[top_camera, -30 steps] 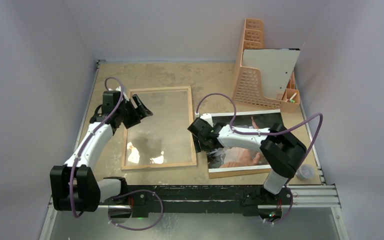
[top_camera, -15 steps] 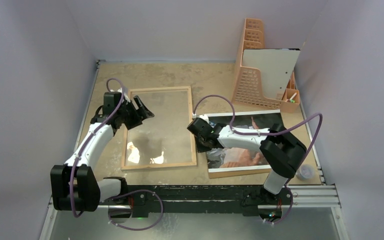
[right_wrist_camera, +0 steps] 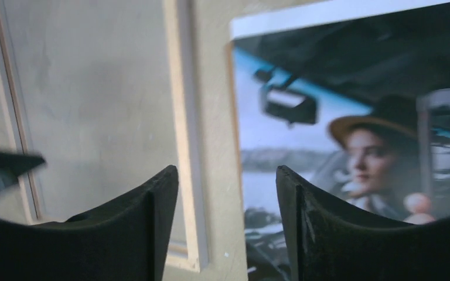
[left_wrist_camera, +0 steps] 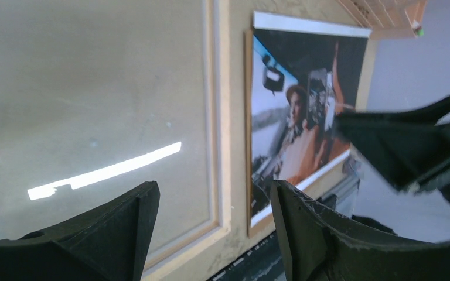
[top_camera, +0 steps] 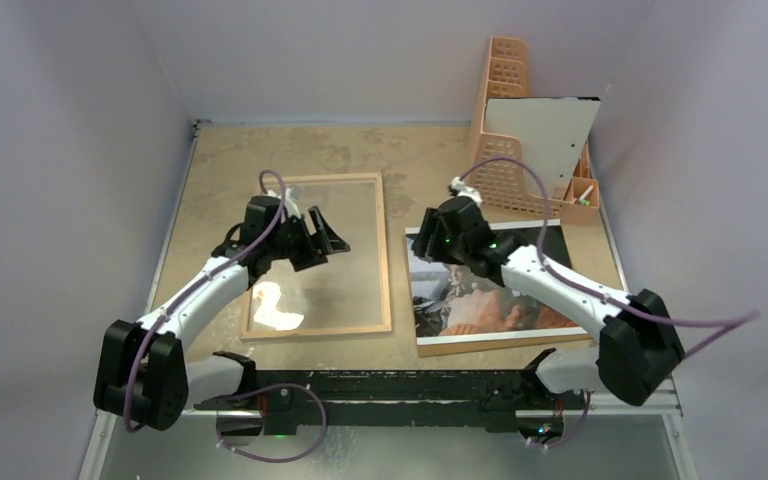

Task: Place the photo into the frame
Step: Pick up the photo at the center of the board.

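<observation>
Hovering over the frame (top_camera: 317, 329), left gripper (left_wrist_camera: 214, 192) spread, empty, right gripper (right_wrist_camera: 227, 172) spread over left edge of the photo (top_camera: 468, 302)

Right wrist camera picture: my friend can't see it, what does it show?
A photo of a person in a hat lies flat beside the light wood frame, not inside it. The right gripper hangs open above the strip of table between them, holding nothing.
</observation>
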You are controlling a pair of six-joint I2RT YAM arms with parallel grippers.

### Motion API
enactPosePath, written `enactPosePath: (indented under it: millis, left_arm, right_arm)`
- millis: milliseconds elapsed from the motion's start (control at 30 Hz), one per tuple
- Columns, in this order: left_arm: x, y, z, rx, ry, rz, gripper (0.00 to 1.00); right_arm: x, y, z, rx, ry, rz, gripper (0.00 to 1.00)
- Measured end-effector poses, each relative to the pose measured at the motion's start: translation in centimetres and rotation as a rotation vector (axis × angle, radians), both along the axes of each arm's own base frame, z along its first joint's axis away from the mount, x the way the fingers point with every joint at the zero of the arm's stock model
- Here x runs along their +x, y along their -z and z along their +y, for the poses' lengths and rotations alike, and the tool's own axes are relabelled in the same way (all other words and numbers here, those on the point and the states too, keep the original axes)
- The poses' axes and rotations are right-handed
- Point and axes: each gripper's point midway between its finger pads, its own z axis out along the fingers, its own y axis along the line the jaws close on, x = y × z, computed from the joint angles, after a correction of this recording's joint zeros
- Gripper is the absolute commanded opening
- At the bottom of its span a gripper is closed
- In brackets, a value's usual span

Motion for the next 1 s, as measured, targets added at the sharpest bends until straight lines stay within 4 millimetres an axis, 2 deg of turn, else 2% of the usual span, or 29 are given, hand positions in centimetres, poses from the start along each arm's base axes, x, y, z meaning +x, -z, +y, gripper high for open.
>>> enactPosePath:
  millis: [67,167,300,433,533,633,700,800,1000]
  left_arm:
    - [-0.9,-0.1,-1.9,-0.03,0.037,0.008,0.73]
    - [-2.5,-0.7,-5.2,-0.07,0.11,0.002,0.73]
    - [-5.3,-0.4,-10.2,-0.101,0.222,0.019,0.73]
    - [-8.5,2.3,-14.1,-0.071,0.308,0.088,0.69]
    - [-9.9,4.2,-16.2,-0.041,0.354,0.127,0.65]
    - [-10.6,5.4,-18.5,-0.025,0.396,0.145,0.63]
    - [-10.8,5.9,-19.6,-0.02,0.413,0.146,0.63]
    - [-10.8,6.5,-20.2,-0.013,0.409,0.152,0.63]
    - [-10.0,8.0,-20.1,0.023,0.341,0.175,0.65]
  right_arm:
    - [1.8,-1.3,-2.7,0.008,0.117,-0.048,0.74]
    - [2.6,-0.8,-5.9,-0.023,0.239,-0.062,0.76]
    - [1.0,2.7,-8.9,-0.089,0.325,0.01,0.76]
    - [-1.6,6.6,-11.4,-0.135,0.388,0.108,0.77]
    - [-2.9,7.5,-12.6,-0.128,0.42,0.125,0.77]
    - [-2.9,7.3,-13.2,-0.103,0.447,0.113,0.77]
    - [-2.6,7.3,-13.4,-0.088,0.459,0.109,0.77]
    - [-2.6,7.8,-13.5,-0.073,0.463,0.123,0.77]
    - [-2.1,8.1,-13.1,-0.032,0.458,0.129,0.77]
